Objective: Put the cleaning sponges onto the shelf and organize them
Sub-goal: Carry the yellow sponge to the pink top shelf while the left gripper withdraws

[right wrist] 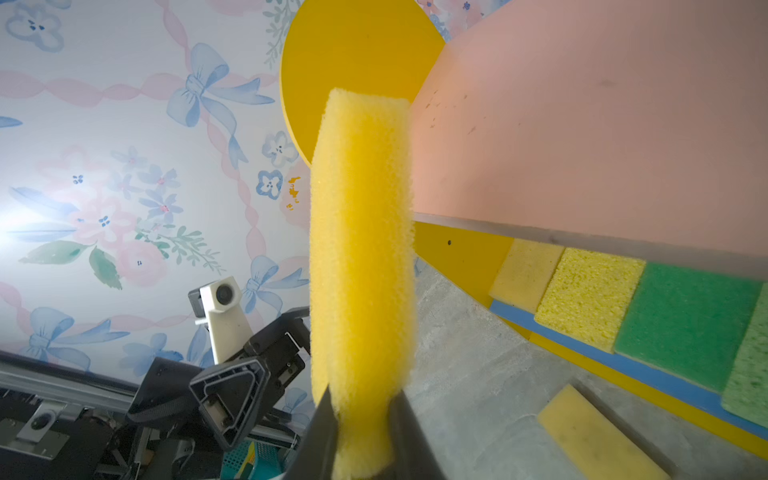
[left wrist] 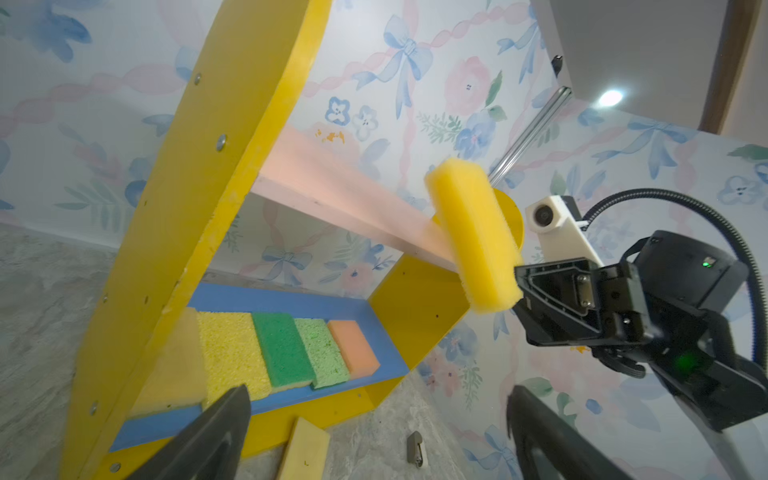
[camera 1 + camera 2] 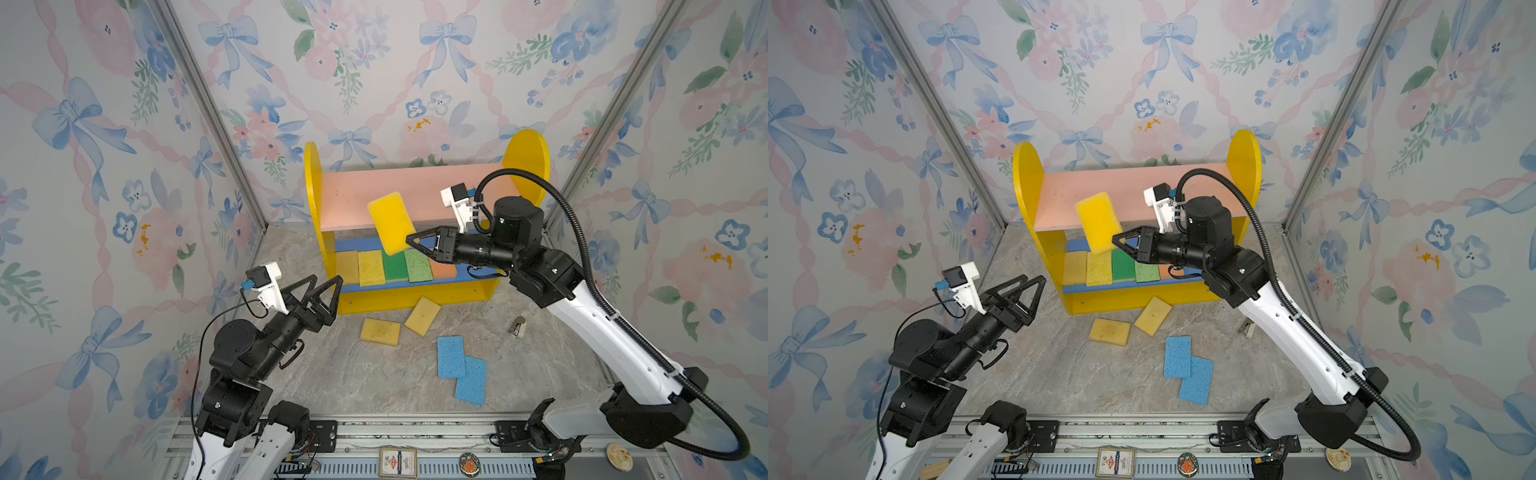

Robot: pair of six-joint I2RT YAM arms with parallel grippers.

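Starting at the bench [image 3: 332, 386] front, right of centre: one light blue sponge [image 3: 450, 356] and a second light blue sponge [image 3: 471, 382] lie flat, overlapping at a corner. Further back, two pale yellow sponges lie flat. The left pale sponge [image 3: 380, 331] is just clear of the shelf [image 3: 415, 297], and the right pale sponge [image 3: 423, 316] is almost touching its base strip. A small grey metal piece [image 3: 517, 326] sits nearer the bench's right edge.

My left pincer [image 3: 328, 279] is spread wide and empty, off the shelf's left front corner.

On the blue lower board [image 3: 436, 283] there's a row of five lying flat, left to right: pale yellow, yellow, dark green, light green, orange.

My right pincer [image 3: 411, 240] is clamped on the bright yellow sponge [image 3: 390, 222] by its lower end. The sponge is tilted and sits at the front edge of the pink upper board [image 3: 415, 187]. I can't tell if they touch.
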